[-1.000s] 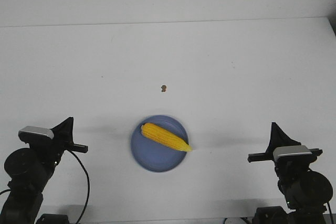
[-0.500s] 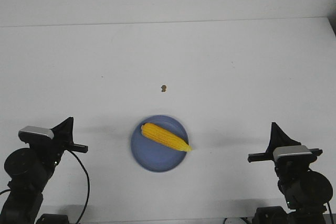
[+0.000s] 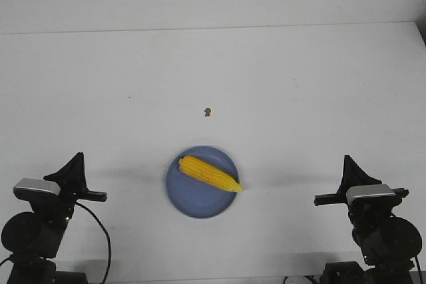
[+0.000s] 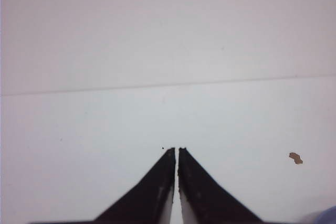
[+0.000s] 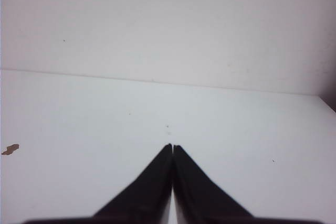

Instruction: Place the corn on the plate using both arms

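Corn (image 3: pixel 209 173) is laid on the plate (image 3: pixel 190 201), between the closed left gripper (image 3: pixel 78 157) and closed right gripper (image 3: pixel 346 159).

corn (image 3: pixel 208 173): bright yellow cob, lying diagonally across the plate, pointed tip over its right rim
plate (image 3: pixel 190 200): round, periwinkle-blue, flat on the worktop

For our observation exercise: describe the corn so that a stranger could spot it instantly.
On the white table, find the round blue plate near the front edge, between the two arms. The corn lies slantwise across it, the only bright yellow thing, its pointed end over the plate's right rim.
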Controlling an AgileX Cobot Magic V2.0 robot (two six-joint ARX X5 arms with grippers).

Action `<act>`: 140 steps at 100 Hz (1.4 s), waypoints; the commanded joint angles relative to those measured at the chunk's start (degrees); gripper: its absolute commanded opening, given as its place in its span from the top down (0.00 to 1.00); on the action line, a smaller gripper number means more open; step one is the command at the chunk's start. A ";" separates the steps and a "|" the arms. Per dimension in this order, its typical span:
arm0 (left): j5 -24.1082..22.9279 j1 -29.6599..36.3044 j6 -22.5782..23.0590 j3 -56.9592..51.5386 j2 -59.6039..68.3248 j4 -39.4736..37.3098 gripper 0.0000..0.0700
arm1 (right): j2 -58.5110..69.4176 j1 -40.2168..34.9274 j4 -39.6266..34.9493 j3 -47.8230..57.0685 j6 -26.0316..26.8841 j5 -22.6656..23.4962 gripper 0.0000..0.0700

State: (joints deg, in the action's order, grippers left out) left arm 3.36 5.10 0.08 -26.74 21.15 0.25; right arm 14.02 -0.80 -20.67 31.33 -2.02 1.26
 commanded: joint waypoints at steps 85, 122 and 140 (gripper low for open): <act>-0.22 -2.23 -0.35 21.51 -20.98 -6.43 0.98 | 0.26 -0.04 0.57 0.15 0.74 -0.20 0.99; -0.22 -2.58 -0.57 25.05 -20.98 -10.34 0.98 | 0.26 -0.04 0.57 0.15 0.74 -0.20 0.99; -0.24 -2.64 -0.55 25.94 -20.98 -11.69 0.98 | 0.26 -0.04 0.57 0.15 0.74 -0.20 0.99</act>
State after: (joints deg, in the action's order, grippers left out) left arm 3.25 2.63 0.01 -1.96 0.30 -10.50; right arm 14.02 -0.80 -20.67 31.33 -2.02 1.26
